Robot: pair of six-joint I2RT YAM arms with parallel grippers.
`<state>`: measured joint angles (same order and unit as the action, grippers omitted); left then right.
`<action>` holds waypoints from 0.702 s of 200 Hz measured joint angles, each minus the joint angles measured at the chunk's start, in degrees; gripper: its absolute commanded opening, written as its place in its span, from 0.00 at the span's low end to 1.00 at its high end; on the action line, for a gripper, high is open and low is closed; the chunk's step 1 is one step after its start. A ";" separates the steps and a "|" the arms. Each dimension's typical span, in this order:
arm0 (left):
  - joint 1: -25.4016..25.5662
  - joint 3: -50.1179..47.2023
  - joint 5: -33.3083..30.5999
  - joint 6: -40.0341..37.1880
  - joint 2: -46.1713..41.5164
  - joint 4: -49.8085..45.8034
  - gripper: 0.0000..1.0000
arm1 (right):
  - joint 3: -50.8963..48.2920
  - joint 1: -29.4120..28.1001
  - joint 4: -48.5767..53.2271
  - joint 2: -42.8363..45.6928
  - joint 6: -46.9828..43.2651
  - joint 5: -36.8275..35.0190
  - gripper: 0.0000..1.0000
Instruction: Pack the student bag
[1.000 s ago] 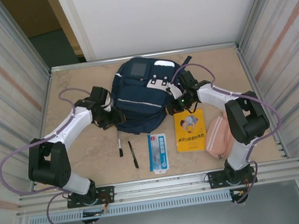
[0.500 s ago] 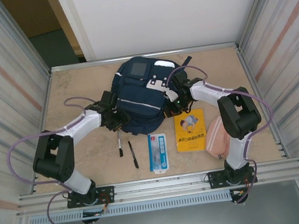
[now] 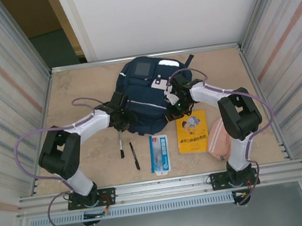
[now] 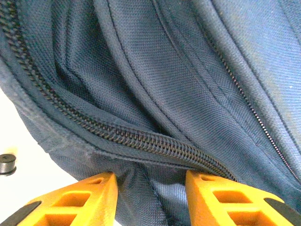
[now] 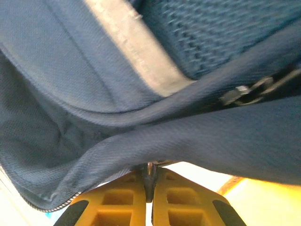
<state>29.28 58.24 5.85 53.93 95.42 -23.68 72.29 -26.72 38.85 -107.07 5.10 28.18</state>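
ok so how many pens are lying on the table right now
2. One pen lies just in front of the student bag, left of the other; the second pen lies beside it, nearer the blue packet. More could be hidden under the bag.
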 measured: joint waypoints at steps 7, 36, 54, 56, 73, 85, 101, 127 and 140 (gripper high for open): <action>0.00 0.11 -0.02 0.17 0.09 -0.04 0.41 | 0.00 -0.52 0.28 0.00 0.00 0.02 0.09; -0.02 0.28 -0.59 1.07 0.28 0.33 0.41 | 0.00 -1.84 1.95 0.00 -0.39 0.09 0.10; -0.13 0.35 -1.01 1.66 0.57 1.31 0.41 | 0.28 -1.92 3.80 0.00 -0.96 0.61 0.13; -0.15 0.39 -1.03 1.66 0.61 1.38 0.41 | 0.33 -1.95 3.93 0.00 -1.05 0.66 0.13; -0.42 1.03 -1.07 1.86 1.44 2.23 0.41 | 1.03 -2.36 5.42 0.00 -1.16 2.08 0.14; -0.57 1.64 -1.11 1.88 2.21 3.02 0.41 | 1.36 -3.08 5.84 -0.02 -1.09 2.64 0.14; -0.61 2.45 -1.44 1.92 3.13 3.89 0.41 | 1.73 -4.42 6.21 -0.44 -1.03 3.58 0.14; -0.37 3.34 -1.44 2.08 4.24 5.53 0.42 | 1.84 -5.92 5.73 -1.29 -0.04 6.45 0.19; -0.09 3.37 -1.07 2.05 4.28 6.47 0.43 | 1.81 -6.29 5.53 -1.40 0.50 7.87 0.22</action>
<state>29.19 61.60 4.78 55.99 99.70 -17.21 74.11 -33.01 44.38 -108.47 5.61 36.05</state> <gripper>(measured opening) 0.417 0.194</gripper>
